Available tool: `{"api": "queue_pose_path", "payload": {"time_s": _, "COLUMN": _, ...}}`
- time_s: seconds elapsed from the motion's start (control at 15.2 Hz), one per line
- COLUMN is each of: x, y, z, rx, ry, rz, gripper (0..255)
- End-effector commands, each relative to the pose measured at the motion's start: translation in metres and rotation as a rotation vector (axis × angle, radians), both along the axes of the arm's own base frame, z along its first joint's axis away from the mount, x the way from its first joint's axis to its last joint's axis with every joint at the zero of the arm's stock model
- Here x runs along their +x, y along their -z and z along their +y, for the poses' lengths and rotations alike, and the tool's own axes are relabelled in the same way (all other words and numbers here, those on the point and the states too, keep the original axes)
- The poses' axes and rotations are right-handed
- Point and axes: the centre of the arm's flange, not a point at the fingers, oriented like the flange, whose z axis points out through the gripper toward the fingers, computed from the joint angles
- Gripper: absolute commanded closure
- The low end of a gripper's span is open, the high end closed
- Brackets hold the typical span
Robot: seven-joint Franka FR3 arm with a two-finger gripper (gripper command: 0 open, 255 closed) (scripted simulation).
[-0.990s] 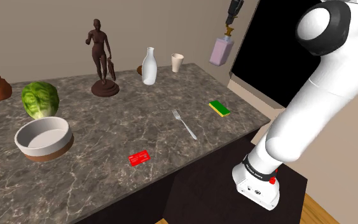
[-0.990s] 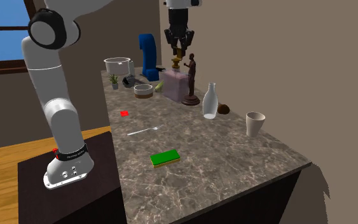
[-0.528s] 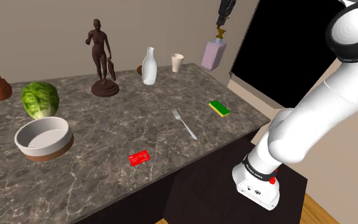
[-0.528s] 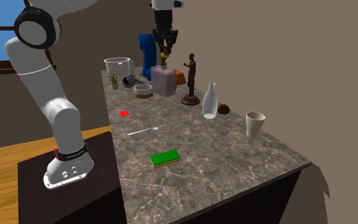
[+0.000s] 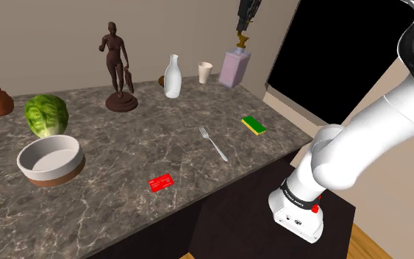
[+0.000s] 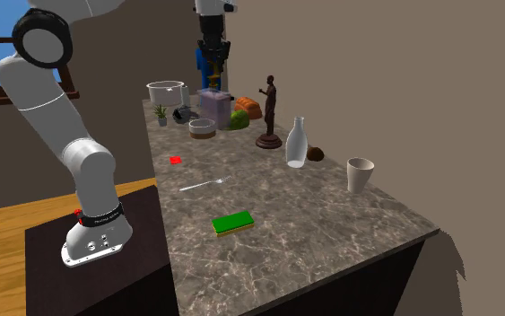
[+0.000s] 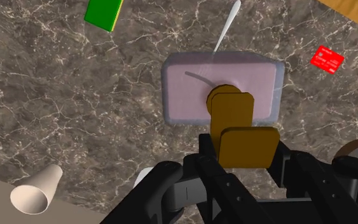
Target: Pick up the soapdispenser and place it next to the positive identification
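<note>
A pale lilac soap dispenser [image 5: 234,69] with a brown pump hangs in the air high above the middle of the counter, away from the cup. My black gripper [image 5: 243,28] is shut on its pump from above. In the second exterior view the gripper [image 6: 213,70] holds the dispenser [image 6: 212,106] over the counter. In the wrist view my gripper [image 7: 244,156] clasps the brown pump, with the dispenser body [image 7: 190,86] below it. A small red card [image 5: 161,182] lies flat near the counter's front edge; it also shows as the red card [image 7: 327,59] and the red card [image 6: 176,160].
On the dark marble counter [image 5: 161,132] lie a fork [image 5: 214,143] and a green sponge [image 5: 255,125]. A white bottle [image 5: 172,76], a cup [image 5: 205,71], a brown statue [image 5: 117,66], a lettuce [image 5: 47,115] and a bowl [image 5: 49,158] stand there too. A pot [image 6: 165,92] stands at the far end.
My gripper has carried the dispenser toward the shoulder view's left and slightly lower, staying shut on the pump. Everything on the counter has stayed put.
</note>
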Motion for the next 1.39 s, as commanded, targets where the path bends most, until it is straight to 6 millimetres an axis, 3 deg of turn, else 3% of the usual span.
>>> {"api": "queue_pose_path", "payload": {"time_s": 0.0, "x": 0.000, "y": 0.000, "z": 0.029, "rx": 0.000, "ry": 0.002, "rz": 0.000, "gripper": 255}}
{"api": "queue_pose_path", "payload": {"time_s": 1.32, "x": -0.006, "y": -0.001, "z": 0.289, "rx": 0.000, "ry": 0.002, "rz": 0.000, "gripper": 255}}
